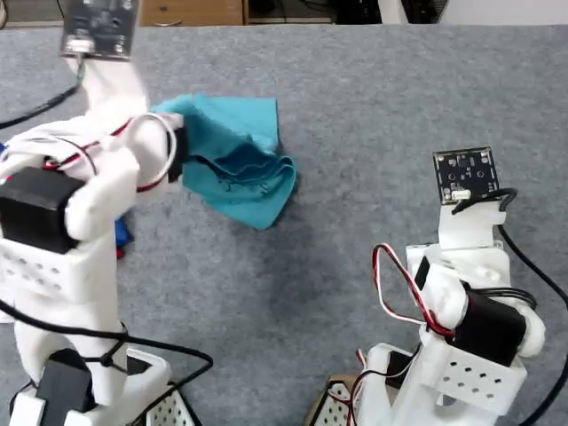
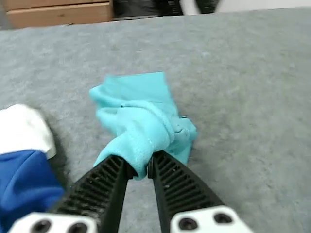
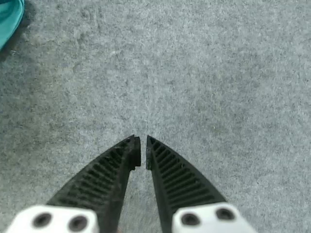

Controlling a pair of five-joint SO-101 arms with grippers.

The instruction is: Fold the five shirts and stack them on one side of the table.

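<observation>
L hand [image 2: 141, 167] gripping teal shirt [image 2: 141, 111], blue/white shirt [image 2: 22, 170] just beside; R hand [image 3: 143, 153] clenched empty.

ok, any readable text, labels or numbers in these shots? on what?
No text can be read in any view.
On the left arm's circuit board: small pale marks, too small to read.
On the right arm's circuit board: the same, too small to read.
On the teal shirt, the blue and white cloth and the grey table cover: no print visible.
</observation>
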